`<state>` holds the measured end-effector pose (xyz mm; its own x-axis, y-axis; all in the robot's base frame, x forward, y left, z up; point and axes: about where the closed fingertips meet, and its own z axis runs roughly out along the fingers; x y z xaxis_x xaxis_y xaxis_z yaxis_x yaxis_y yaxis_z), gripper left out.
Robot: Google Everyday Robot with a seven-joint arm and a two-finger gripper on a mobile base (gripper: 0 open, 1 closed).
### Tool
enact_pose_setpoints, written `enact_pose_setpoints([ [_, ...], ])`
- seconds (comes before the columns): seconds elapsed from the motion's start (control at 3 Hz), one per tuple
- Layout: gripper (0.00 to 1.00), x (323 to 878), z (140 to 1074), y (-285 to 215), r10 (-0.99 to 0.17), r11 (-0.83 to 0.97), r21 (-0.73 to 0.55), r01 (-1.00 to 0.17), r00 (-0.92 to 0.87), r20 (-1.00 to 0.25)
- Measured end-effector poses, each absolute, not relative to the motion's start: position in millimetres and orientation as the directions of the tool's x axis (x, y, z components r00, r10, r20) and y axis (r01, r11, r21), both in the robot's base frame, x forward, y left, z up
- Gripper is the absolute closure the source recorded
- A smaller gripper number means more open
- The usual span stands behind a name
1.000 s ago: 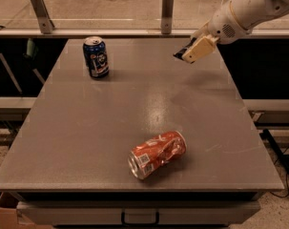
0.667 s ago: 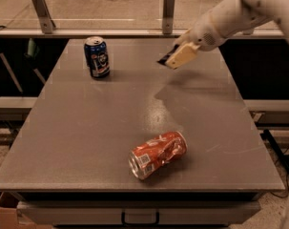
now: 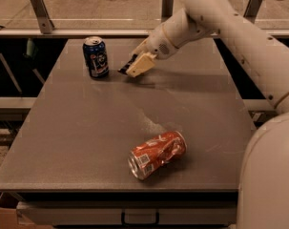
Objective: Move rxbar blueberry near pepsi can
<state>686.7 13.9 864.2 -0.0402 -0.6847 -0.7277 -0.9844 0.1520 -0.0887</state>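
The pepsi can [image 3: 96, 57], dark blue with a silver top, stands upright at the table's back left. My gripper [image 3: 133, 68] hovers just right of it, a little above the table surface. It is shut on the rxbar blueberry [image 3: 125, 67], a small dark wrapper that sticks out from the tan fingers [image 3: 140, 65] toward the can. The bar is mostly hidden by the fingers. The white arm reaches in from the upper right.
A dented orange-red can [image 3: 157, 154] lies on its side near the front middle of the grey table [image 3: 77, 142]. Metal railing posts [image 3: 39, 8] stand behind the table's far edge. The robot's white body [image 3: 268, 175] fills the right foreground.
My gripper has moved left across the back of the table with the bar, from the back right to just beside the pepsi can. The cans have not moved.
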Motion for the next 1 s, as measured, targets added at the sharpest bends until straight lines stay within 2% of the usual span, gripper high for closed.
enact_pose_setpoints([
  [0.33, 0.83, 685.4, 855.8, 46.9, -0.671, 0.097, -0.062, -0.993, -0.019, -0.741],
  [1.0, 0.36, 678.9, 850.5, 81.1, -0.660, 0.039, -0.042, -0.998, 0.006, -0.751],
])
